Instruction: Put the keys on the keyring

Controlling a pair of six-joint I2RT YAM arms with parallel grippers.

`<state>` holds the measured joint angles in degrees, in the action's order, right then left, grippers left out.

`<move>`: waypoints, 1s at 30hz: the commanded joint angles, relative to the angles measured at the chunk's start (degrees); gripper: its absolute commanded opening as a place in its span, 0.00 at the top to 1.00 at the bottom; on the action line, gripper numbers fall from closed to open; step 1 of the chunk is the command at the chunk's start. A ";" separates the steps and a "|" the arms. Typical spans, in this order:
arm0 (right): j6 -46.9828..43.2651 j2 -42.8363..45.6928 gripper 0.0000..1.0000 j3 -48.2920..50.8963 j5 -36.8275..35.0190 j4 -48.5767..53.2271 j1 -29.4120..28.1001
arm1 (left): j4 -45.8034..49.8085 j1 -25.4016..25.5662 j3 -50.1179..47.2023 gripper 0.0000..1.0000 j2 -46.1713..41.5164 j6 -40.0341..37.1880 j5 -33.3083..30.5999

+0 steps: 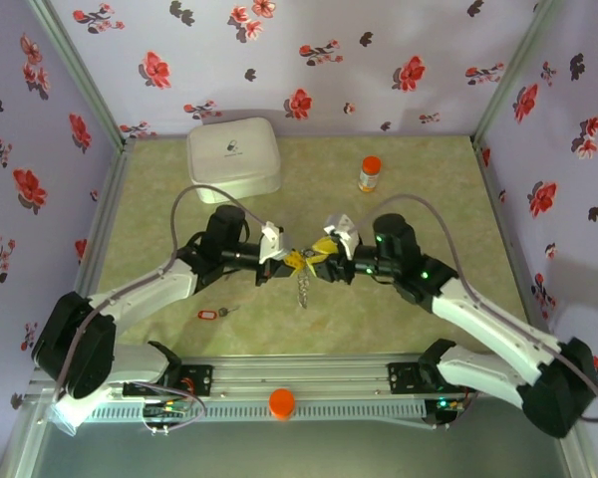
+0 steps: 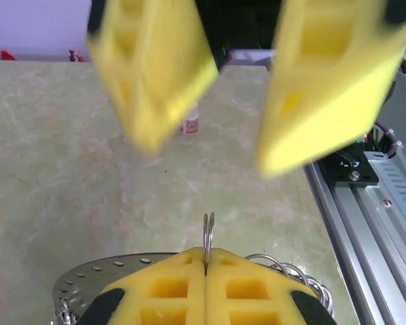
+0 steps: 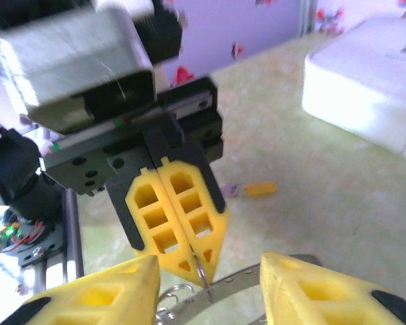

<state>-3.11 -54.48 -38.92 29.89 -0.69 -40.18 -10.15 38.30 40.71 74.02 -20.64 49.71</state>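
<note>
Left pincer [image 2: 206, 256] was clamped shut on a thin wire loop [image 2: 208, 227] above the counter [image 2: 88, 169]. Grey keyring [image 2: 88, 281] sat just beneath. Right pincer [image 3: 208, 261] faced it, fingers apart.

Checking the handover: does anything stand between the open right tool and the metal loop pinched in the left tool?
Nothing visible does. The left tool is shut on the thin metal loop, whose free end sticks out toward the open right tool across bare air. The red key lies apart on the table.
</note>
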 commanded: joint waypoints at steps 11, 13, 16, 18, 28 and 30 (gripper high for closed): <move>-4.30 4.36 0.57 10.21 0.61 -16.54 -0.77 | -45.02 -0.20 -13.32 1.00 0.64 20.58 1.30; -4.44 3.10 0.60 9.92 1.50 -17.30 -0.76 | -45.79 -0.33 -13.64 1.00 1.04 20.62 1.82; -4.33 1.29 0.66 9.47 2.50 -18.33 -0.86 | -46.67 -0.29 -13.56 1.00 1.47 21.14 2.51; -4.62 0.58 0.68 9.64 2.45 -19.12 -0.86 | -47.15 -0.35 -13.63 1.00 1.72 21.26 2.63; -2.87 -1.93 0.76 9.03 5.53 -23.18 -0.95 | -50.18 -0.42 -13.73 1.00 3.75 22.14 3.26; -2.70 -2.30 0.79 8.85 5.60 -23.77 -1.04 | -50.19 -0.42 -13.57 1.00 3.85 22.12 3.59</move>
<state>-6.83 -56.34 -28.08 33.78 -20.88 -40.69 -55.79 38.24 27.14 77.76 0.75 51.70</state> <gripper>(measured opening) 0.221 0.038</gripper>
